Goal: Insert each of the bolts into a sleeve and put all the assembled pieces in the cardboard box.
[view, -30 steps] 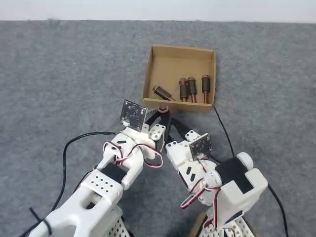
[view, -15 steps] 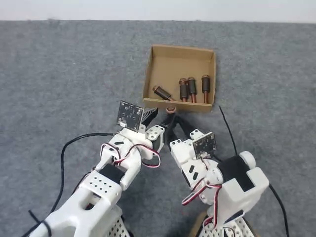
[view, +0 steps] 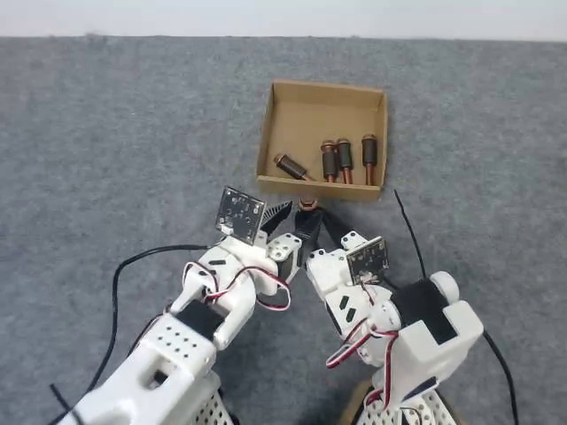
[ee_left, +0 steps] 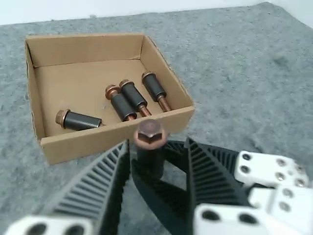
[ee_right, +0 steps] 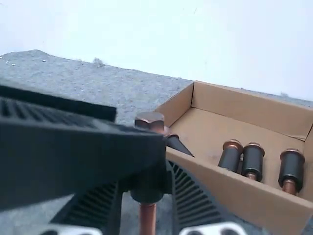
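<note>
A copper bolt [view: 307, 205] stands upright in a black sleeve [ee_left: 150, 159] just in front of the cardboard box [view: 323, 86]. My right gripper [view: 312, 227] is shut on the sleeve [ee_right: 146, 188], and the bolt's shank sticks out below. The bolt head [ee_left: 150, 134] rises above the fingers. My left gripper [ee_left: 156, 147] is open, its ribbed fingers [ee_left: 105, 183] straddling the piece with gaps on both sides. Several assembled pieces [view: 345, 159] lie inside the box [ee_left: 117, 132], three side by side and one apart.
Grey carpet covers the table all around the box. A black cable [view: 403, 235] runs from the box's near corner past the right arm. Another cable [view: 120, 274] loops beside the left arm.
The held piece went from the left gripper's side over to the right gripper, close to the box's front wall. The left gripper has opened and drawn back slightly.
</note>
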